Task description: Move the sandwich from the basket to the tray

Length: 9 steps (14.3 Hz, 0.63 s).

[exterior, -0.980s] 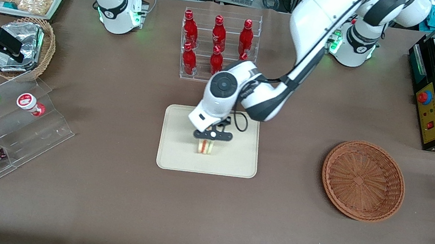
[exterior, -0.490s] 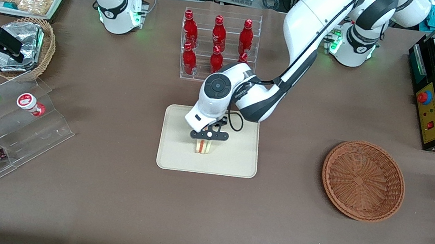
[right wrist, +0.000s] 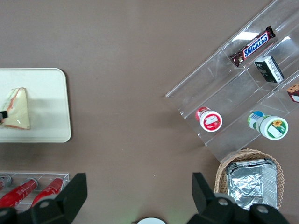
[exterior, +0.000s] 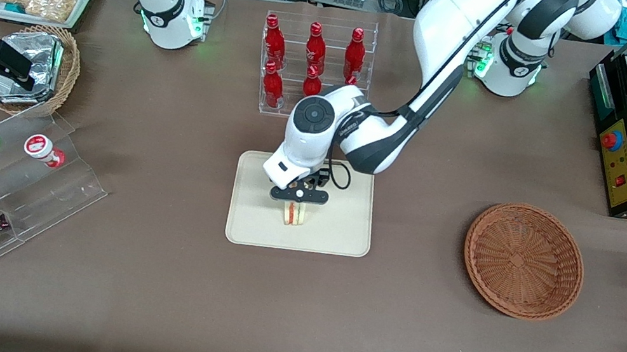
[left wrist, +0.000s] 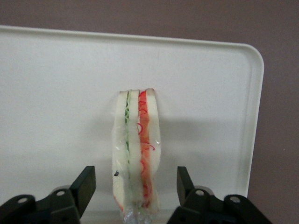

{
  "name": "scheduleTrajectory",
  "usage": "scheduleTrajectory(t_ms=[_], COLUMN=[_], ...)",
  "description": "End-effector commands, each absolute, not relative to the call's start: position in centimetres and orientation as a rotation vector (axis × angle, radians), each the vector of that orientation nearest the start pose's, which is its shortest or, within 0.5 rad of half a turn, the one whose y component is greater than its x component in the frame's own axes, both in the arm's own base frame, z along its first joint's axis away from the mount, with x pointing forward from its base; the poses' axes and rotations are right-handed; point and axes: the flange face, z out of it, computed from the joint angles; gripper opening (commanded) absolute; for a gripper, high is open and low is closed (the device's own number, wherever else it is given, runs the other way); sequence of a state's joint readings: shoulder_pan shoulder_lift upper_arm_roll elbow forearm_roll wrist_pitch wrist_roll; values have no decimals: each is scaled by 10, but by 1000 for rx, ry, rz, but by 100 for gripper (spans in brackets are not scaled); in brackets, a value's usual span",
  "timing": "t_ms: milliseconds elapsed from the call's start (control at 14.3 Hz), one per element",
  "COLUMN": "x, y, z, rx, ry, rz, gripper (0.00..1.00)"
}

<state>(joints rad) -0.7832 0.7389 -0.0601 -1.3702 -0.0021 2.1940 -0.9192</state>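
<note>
Sandwich (left wrist: 136,151) stands on edge in the tray (left wrist: 56,84), between the spread fingers of the released tool (left wrist: 135,186).

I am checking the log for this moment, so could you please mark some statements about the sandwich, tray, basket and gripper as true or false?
1. The sandwich stands on the tray. True.
2. The gripper is shut on the sandwich. False: its fingers are spread, with gaps on both sides of the sandwich.
3. The basket holds nothing. True.
4. The gripper hangs over the basket. False: it is over the tray.
5. The sandwich lies flat on the table. False: it stands on edge on the tray.
</note>
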Motion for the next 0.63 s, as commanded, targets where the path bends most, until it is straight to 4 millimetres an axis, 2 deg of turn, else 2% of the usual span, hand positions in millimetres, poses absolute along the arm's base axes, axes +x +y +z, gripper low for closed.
scheduleTrajectory(t_ms=[0,70,140,210,350,420,560], x=[503,511,527,529,535,545,550], y=[-518,-495,-459,-447,-413,-382,-330], z=[355,377,387,391,385,388,408], rx=[-3148,-3122,-3085,-3073,-3049,-3047,-3059], ry=[-220,-279,-342,-361,-349,-330,-231], rz=[-54,-26,19,29,66,82,94], gripper=[100,100,100,100,100,100,100])
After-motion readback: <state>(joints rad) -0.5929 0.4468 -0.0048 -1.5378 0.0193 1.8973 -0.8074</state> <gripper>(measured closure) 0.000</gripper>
